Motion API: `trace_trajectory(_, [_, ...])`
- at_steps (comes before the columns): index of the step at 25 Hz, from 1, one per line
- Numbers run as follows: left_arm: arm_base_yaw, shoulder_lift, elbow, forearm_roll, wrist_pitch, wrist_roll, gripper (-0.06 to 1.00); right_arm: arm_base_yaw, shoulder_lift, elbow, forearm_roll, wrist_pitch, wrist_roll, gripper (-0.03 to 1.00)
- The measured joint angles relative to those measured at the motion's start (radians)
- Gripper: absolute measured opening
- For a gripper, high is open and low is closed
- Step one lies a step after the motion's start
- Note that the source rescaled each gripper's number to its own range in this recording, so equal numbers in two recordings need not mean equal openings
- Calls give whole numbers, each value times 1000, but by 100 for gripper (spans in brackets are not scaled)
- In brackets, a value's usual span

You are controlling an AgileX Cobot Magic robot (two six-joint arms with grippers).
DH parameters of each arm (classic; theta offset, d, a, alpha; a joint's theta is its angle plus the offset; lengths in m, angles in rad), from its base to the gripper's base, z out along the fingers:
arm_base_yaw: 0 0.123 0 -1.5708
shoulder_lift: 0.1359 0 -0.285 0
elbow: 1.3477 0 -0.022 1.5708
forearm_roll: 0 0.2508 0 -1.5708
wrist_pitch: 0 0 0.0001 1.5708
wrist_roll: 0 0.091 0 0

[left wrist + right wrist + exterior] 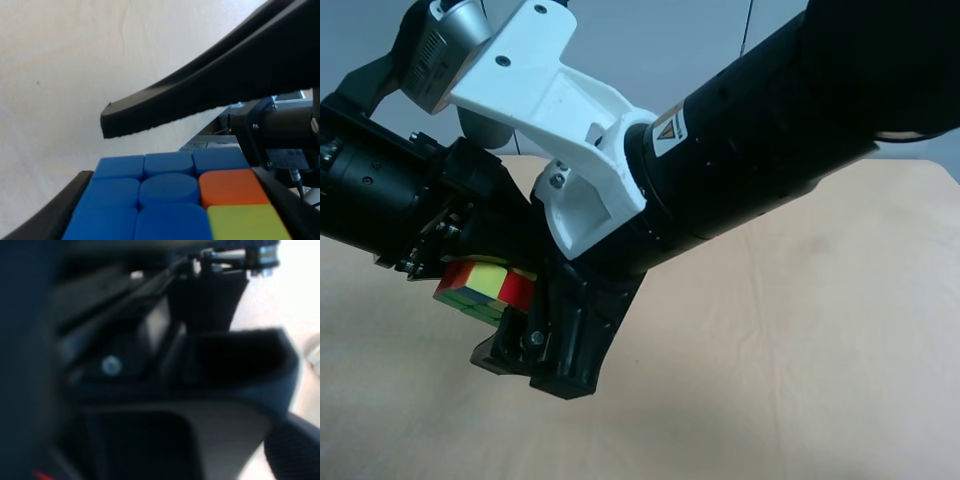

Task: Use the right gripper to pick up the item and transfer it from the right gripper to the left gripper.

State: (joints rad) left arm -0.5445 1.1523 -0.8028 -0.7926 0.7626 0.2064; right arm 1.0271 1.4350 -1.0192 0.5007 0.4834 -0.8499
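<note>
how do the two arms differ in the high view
The arm at the exterior high view's right slants in from the upper right; the arm at the exterior high view's left enters from the left edge. The first carries a white bracket and a warning sticker; the second shows neither. Both are black and meet at the cube.

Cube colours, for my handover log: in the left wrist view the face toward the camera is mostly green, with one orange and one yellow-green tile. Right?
Not quite. The left wrist view shows that the face of the cube toward the camera is mostly blue, not green. The orange tile and the yellow-green tile are as you say.
</note>
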Motion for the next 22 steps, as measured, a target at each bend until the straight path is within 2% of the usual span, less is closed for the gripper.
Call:
trace_trajectory(8, [0, 0, 0, -1, -1, 0, 0, 0, -95, 0, -1, 53, 55, 100])
trace_trajectory(11, [0, 0, 0, -2, -1, 0, 0, 0, -142, 0, -36, 83, 95, 100])
trace_trajectory(22, [-3, 0, 0, -12, -1, 0, 0, 0, -358, 0, -342, 339, 457, 100])
